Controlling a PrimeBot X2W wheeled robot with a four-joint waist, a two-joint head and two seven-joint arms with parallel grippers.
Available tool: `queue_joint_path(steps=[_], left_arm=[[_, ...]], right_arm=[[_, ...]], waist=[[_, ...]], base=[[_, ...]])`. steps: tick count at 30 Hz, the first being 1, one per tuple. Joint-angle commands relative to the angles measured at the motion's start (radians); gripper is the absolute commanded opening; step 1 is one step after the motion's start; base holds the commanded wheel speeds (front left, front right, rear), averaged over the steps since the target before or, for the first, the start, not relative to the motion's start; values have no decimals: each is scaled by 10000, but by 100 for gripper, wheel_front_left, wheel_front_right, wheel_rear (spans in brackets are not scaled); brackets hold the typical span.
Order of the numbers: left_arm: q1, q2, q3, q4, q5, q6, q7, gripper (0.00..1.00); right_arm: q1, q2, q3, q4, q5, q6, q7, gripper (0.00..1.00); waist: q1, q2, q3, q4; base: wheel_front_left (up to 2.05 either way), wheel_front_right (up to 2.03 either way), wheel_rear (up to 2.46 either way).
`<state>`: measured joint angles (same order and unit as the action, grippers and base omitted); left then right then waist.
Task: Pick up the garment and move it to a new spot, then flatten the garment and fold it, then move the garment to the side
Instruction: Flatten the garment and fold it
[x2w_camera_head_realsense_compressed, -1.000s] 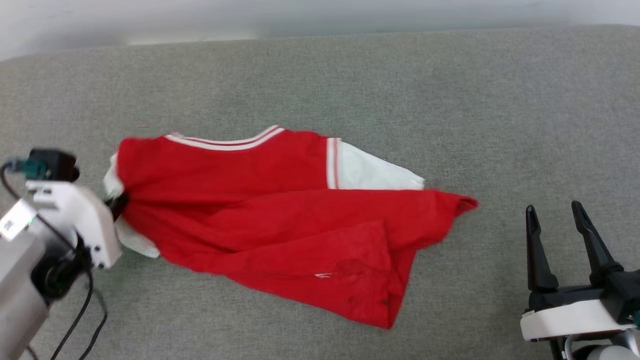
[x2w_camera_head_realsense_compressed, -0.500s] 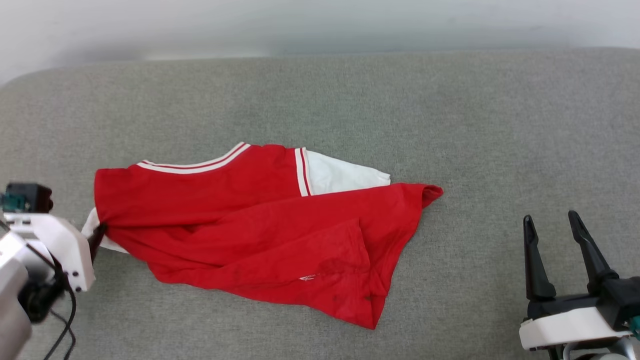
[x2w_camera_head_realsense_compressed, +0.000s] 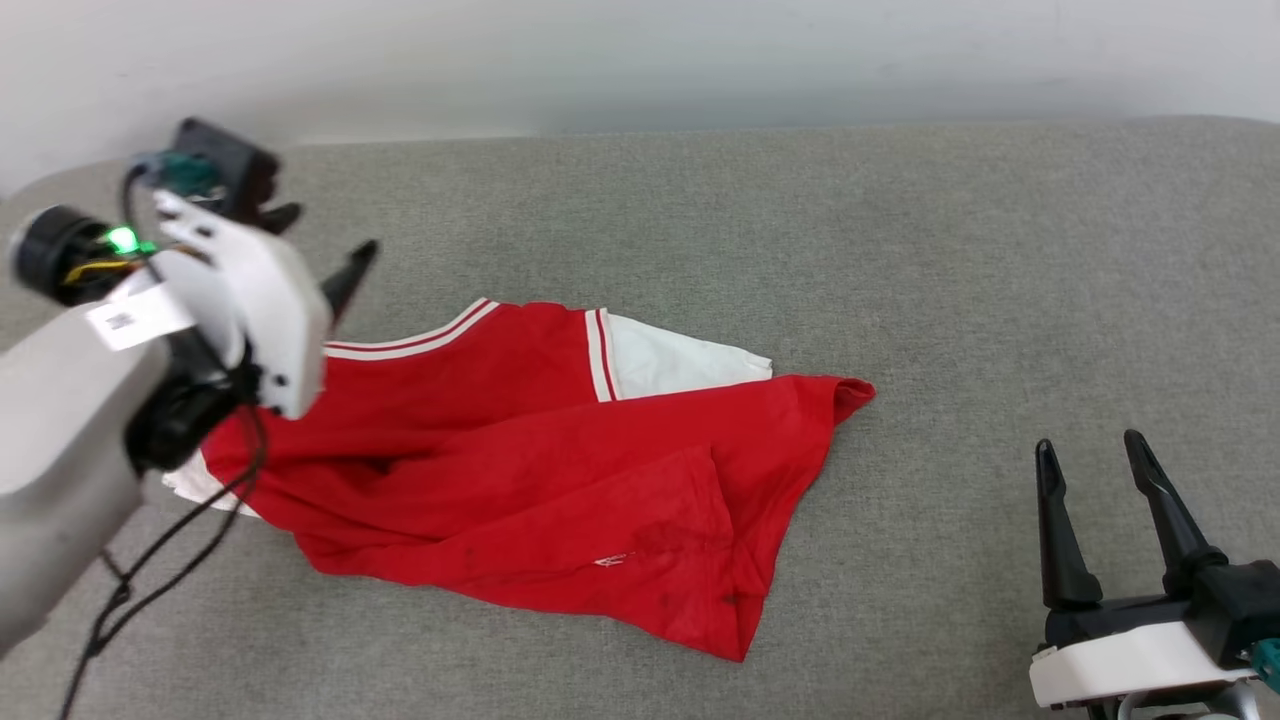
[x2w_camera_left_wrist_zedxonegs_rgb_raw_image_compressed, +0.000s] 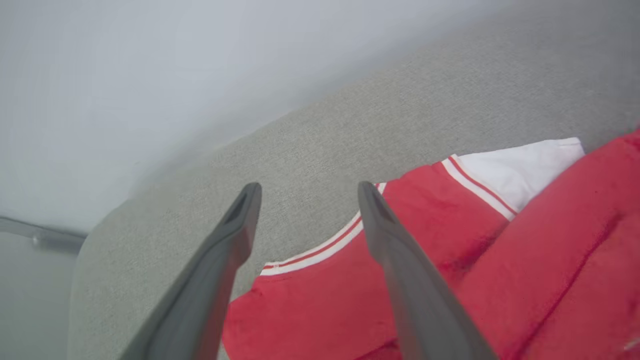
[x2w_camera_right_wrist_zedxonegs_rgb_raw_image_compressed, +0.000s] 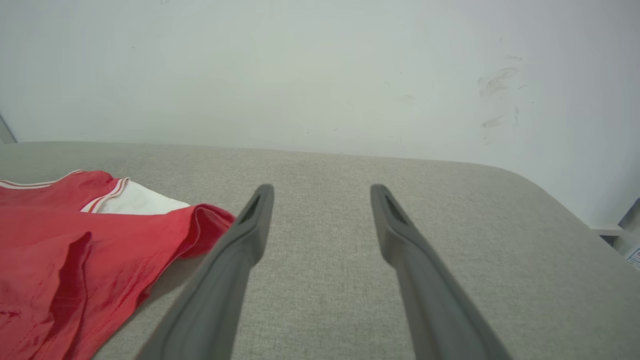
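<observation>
The garment (x2w_camera_head_realsense_compressed: 560, 480) lay rumpled on the grey bench (x2w_camera_head_realsense_compressed: 900, 220), its long axis roughly nine to three. In the head view the left gripper (x2w_camera_head_realsense_compressed: 330, 232), open and empty, hung over its collar end. The open right gripper (x2w_camera_head_realsense_compressed: 1090, 447) sat well apart at four o'clock. The left wrist view showed cloth toward five o'clock. The right wrist view showed the hem corner at nine.

Garment (x2w_camera_head_realsense_compressed: 520, 470) on grey fabric surface (x2w_camera_head_realsense_compressed: 950, 250)

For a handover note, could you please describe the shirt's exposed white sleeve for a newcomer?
On the grey pad lies a crumpled red shirt. Its white sleeve juts from the far edge beside striped trim; the other sleeve barely peeks out at the left end.
</observation>
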<state>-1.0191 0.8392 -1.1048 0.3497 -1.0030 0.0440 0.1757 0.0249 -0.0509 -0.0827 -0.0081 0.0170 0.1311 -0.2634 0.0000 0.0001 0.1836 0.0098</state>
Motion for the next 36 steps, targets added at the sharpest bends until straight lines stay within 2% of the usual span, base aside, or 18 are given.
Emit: queue_joint_path(steps=[1,6,11,19,26,27,28,31,36], left_arm=[[-233,-372,-154,-378,-127,-145,509,100],[-659,-1193,-743,-778,-382,-569,2083,100],[-698,-1914,-1258,-99,-430,-972,3231,100],[-78,-3002,-1657,1735,-114,-1508,4202,100],[936,-3814,-1901,3403,330,-1696,4726,100],[1018,-3939,-1920,3425,329,-1711,4687,46],[1022,-4027,-1923,3369,378,-1718,4560,0],[646,-4007,-1895,3018,542,-1727,4090,0],[-442,-4196,-1753,2220,708,-1732,2529,0]], right_arm=[[-100,14,44,-47,-8,-7,-19,100],[-267,14,52,-64,-29,-7,-19,100],[-419,14,74,-44,40,-7,-19,100],[-726,14,145,-12,97,-7,-19,100],[-878,14,138,-32,93,-7,-19,100],[-869,14,115,-36,89,-7,-19,100],[-855,14,99,-36,84,-7,-19,100],[-792,14,24,-22,58,-7,-19,100],[-690,14,-95,-28,23,-7,-19,100]], waist=[[0,-1,92,-115],[0,-1,275,-413],[0,-1,512,-662],[0,-1,859,-863],[0,-1,1101,-994],[0,-1,1111,-995],[0,-1,1115,-992],[0,-1,1078,-963],[0,-1,920,-880]], base=[[0,0,0],[0,0,0],[0,0,0],[0,0,0],[0,0,0],[0,0,0],[0,0,0],[0,0,0],[0,0,0]])
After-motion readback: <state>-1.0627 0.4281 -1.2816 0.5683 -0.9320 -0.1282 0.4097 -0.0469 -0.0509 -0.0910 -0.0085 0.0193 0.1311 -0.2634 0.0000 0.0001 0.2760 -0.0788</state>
